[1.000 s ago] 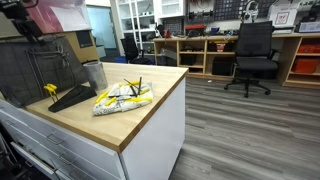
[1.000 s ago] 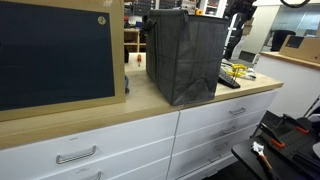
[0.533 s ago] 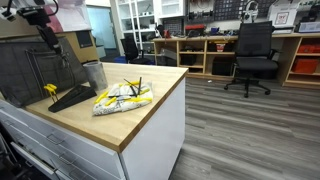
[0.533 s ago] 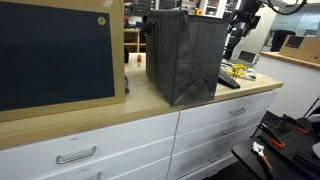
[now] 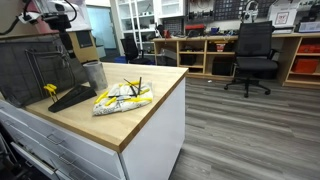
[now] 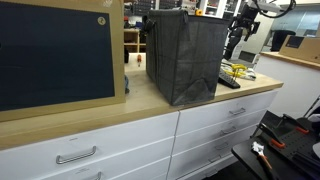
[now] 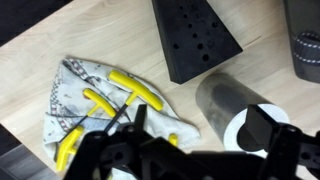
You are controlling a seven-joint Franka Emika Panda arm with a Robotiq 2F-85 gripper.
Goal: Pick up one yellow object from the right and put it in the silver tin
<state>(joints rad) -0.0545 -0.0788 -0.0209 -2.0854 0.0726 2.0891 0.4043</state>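
The silver tin [image 5: 95, 75] stands upright on the wooden counter beside the dark bin; in the wrist view the silver tin [image 7: 222, 103] shows from above with its mouth open. Several yellow objects [image 5: 125, 95] lie on a printed cloth [image 5: 118, 101] right of the tin; the wrist view shows these yellow objects [image 7: 135, 88] and the cloth [image 7: 75, 90] too. My gripper [image 5: 66, 45] hangs open and empty well above the counter, over the tin's side. In the wrist view the gripper [image 7: 200, 125] has its fingers spread apart.
A black wedge-shaped block [image 5: 70, 97] with holes lies in front of the bin; it also shows in the wrist view [image 7: 195, 40]. The bin [image 6: 185, 55] fills the counter's middle in an exterior view. The counter edge [image 5: 150, 125] drops to the floor. An office chair [image 5: 252, 55] stands far off.
My arm has swung from above the bin toward the tin and the cloth. The gripper stays open. Nothing on the counter has moved.
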